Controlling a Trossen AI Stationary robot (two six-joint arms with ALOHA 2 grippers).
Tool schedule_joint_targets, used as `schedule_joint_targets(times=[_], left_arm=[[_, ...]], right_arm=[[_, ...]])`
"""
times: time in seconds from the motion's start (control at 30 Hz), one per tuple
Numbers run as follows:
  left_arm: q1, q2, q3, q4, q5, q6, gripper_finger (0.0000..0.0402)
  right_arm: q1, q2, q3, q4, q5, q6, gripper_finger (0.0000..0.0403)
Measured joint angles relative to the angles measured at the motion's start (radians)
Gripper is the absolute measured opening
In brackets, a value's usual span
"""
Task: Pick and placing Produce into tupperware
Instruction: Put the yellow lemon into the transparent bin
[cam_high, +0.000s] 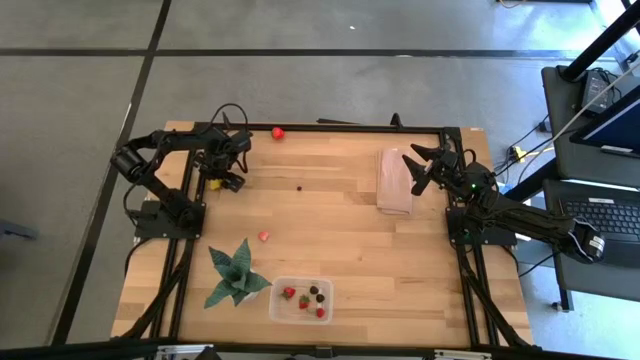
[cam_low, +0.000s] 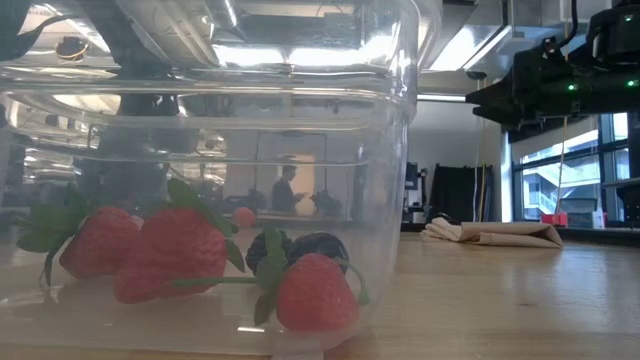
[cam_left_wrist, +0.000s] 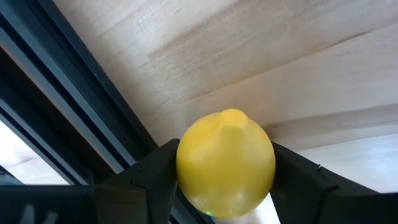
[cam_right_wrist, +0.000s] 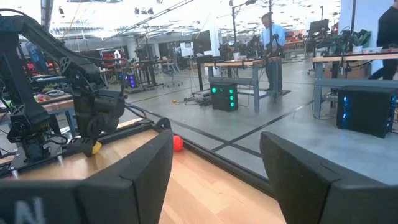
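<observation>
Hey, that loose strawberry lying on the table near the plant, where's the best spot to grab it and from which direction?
Probably from straight above, fingers closing across the middle of the strawberry. It lies alone on open wood, apart from the plant.

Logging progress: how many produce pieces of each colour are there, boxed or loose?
Red pieces: 5, three in the tupperware, two on the table
Yellow lemon: 1, held by the left gripper
Dark berries: 3, two boxed, one loose
Total: 9
</observation>
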Motion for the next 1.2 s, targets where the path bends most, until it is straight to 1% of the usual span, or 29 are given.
schedule_joint_targets(times=[0.37, 0.53, 0.67, 0.83, 0.9, 1.0, 1.1, 1.2], left_arm=[[-0.011, 0.003, 0.016, -0.018, -0.012, 0.002, 0.0199], [-0.029, -0.006, 0.078, -0.051, -0.021, 0.004, 0.0199], [-0.066, -0.055, 0.162, -0.052, 0.000, 0.007, 0.0199], [-0.121, -0.146, 0.324, -0.054, 0.101, 0.007, 0.0200], [-0.151, -0.186, 0.396, -0.049, 0.159, 0.008, 0.0199], [-0.206, -0.248, 0.491, 0.020, 0.276, 0.008, 0.0199], [-0.286, -0.302, 0.563, 0.125, 0.383, 0.016, 0.0201], [-0.389, -0.342, 0.613, 0.219, 0.453, 0.035, 0.0202]], right_arm=[[0.000, 0.000, 0.000, 0.000, 0.000, 0.003, 0.0243], [0.000, 0.000, 0.000, 0.000, 0.000, 0.006, 0.0243], [0.000, 0.000, 0.000, 0.000, -0.001, 0.009, 0.0243], [0.000, 0.000, 0.000, 0.008, -0.009, 0.011, 0.0243], [0.000, 0.000, 0.000, 0.009, -0.025, 0.013, 0.0243], [0.001, 0.000, 0.000, 0.013, -0.045, 0.041, 0.0243], [0.001, 0.000, 0.000, 0.015, -0.055, 0.076, 0.0243], [0.002, 0.000, 0.000, 0.030, -0.088, 0.116, 0.0243]])
